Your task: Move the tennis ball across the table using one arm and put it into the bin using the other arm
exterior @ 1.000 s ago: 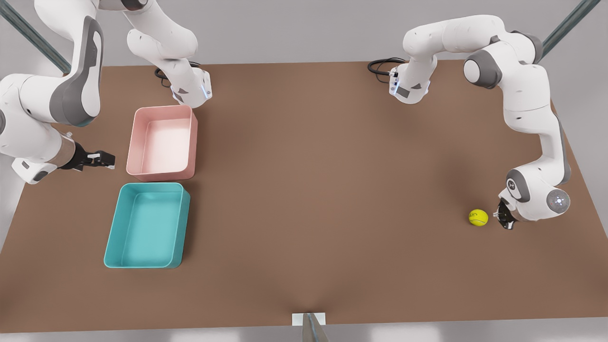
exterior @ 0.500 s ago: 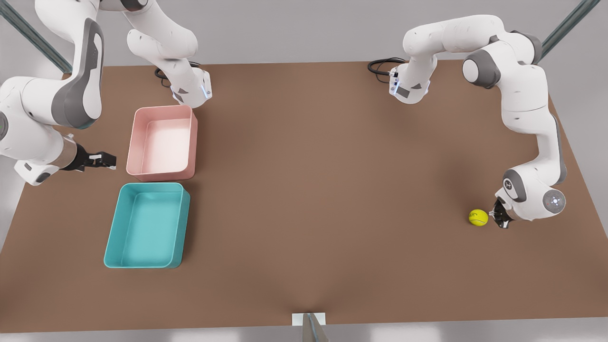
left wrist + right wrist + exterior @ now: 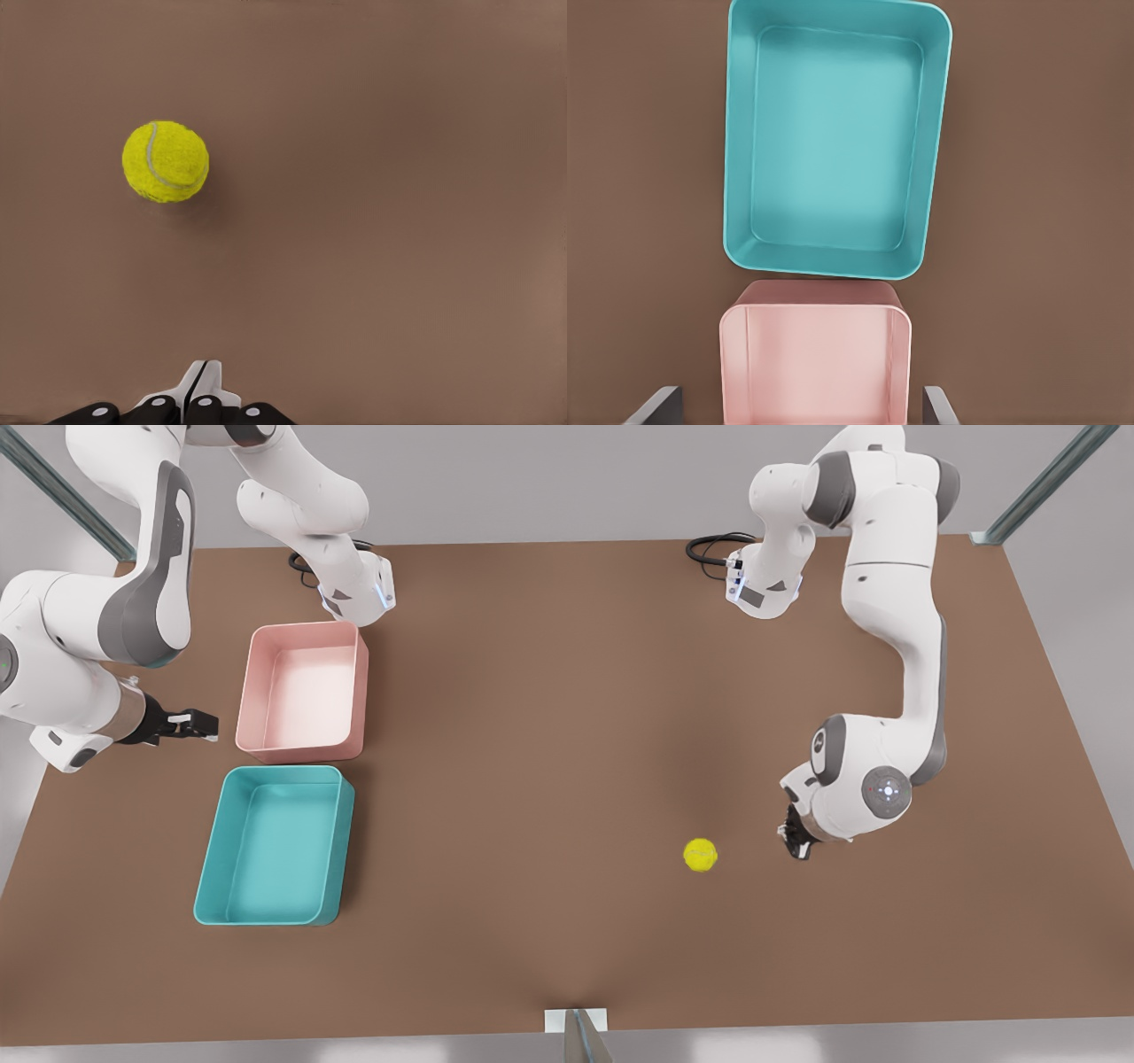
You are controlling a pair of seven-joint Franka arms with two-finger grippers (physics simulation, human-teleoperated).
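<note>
In the front view we see the small yellow-green fuzzy tennis ball (image 3: 700,855) loose on the brown tabletop (image 3: 549,717) toward its near edge, apart from the left gripper (image 3: 795,841) and on its bin side. The teal rectangular plastic bin (image 3: 205,886) sits far across, where the right gripper (image 3: 197,725) waits beside the pink plastic tub (image 3: 250,700).

In the left wrist view the ball (image 3: 166,161) lies ahead of the left gripper's (image 3: 196,394) fingers, pressed together on nothing. In the right wrist view the bin (image 3: 740,133) and tub (image 3: 735,345) lie below wide-parted fingers (image 3: 939,405), mostly cut off.

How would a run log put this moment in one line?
tennis ball: loose on table | left gripper: shut, behind it | right gripper: open, waiting by bin
</note>
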